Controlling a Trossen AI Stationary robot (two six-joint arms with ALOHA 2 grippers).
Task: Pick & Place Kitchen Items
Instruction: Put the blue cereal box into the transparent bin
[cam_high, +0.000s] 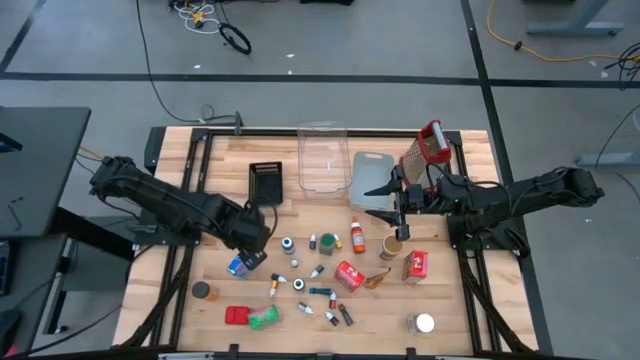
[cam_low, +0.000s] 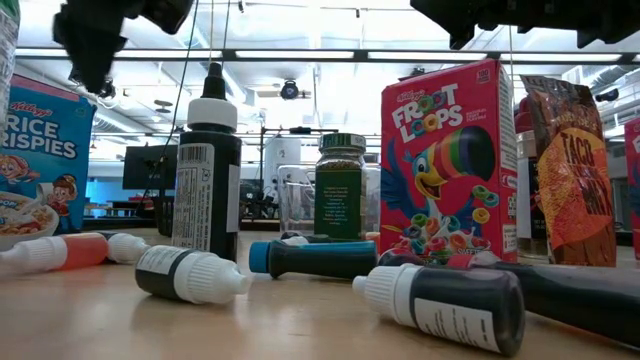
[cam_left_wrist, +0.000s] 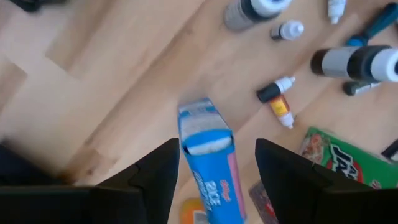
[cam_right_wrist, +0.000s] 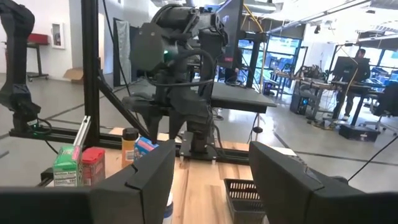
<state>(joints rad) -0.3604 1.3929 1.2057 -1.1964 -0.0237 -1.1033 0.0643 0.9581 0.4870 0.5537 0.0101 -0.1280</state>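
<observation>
Pick step: left gripper (cam_left_wrist: 214, 168) part open over blue cereal box (cam_left_wrist: 208, 162), not gripping.
Next: descend, clench. Right gripper (cam_right_wrist: 208, 174), parted and empty, near grater (cam_high: 430, 143).

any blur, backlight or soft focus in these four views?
Left wrist view: the whole frame is soft, the blue cereal box smeared. Low view: bright windows backlight the scene, near bottle soft, Froot Loops box sharp. High view: even light, no glare. Right wrist view: left arm dark against bright room.
</observation>
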